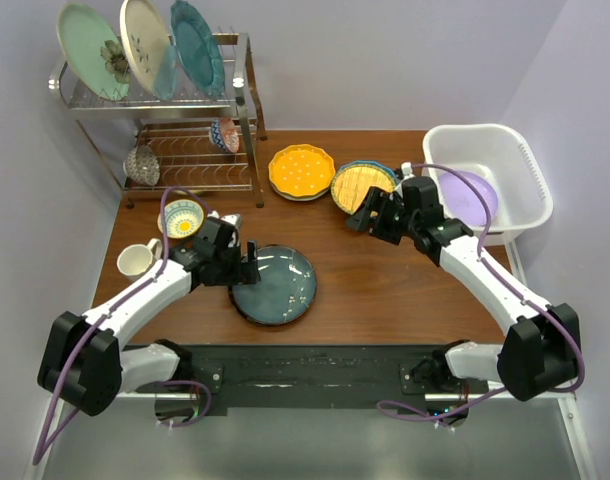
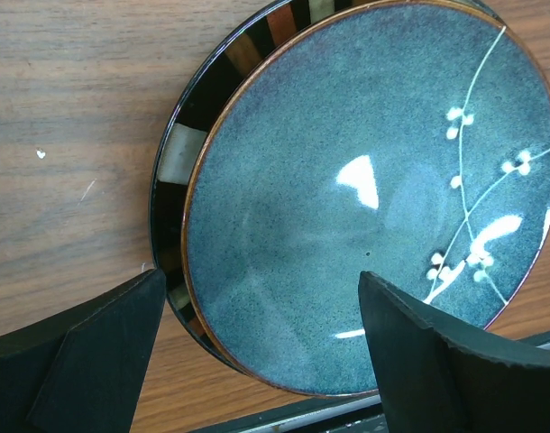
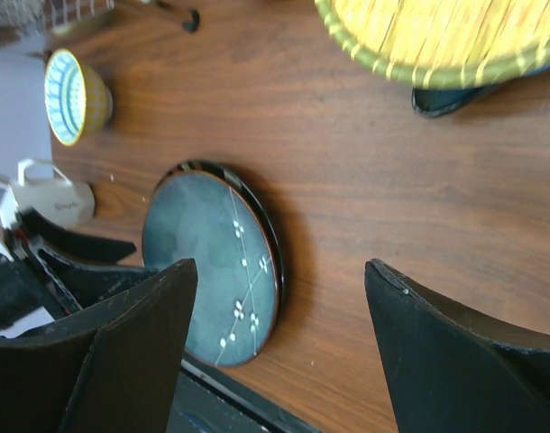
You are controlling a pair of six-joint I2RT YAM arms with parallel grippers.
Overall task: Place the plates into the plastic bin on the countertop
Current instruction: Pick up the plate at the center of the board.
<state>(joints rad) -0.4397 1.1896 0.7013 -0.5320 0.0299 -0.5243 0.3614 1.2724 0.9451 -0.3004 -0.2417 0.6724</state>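
L gripper (image 1: 247,262) jaws spread wide, nothing pinched. It straddles the left rim of the dark-rim plate (image 1: 275,285): one finger over bare table (image 1: 385,290), the other over the grey centre. Contact w/ plate: can't tell. R gripper (image 1: 360,218) jaws also wide apart, empty, over the table just beside the yellow gridded plate (image 1: 360,185), which sits on a blue plate (image 3: 455,97). In the white bin (image 1: 530,190), far right, lies the lilac plate (image 1: 470,195). Left of the gridded one, on the table, is the yellow scalloped plate (image 1: 301,170), apart from both grippers.
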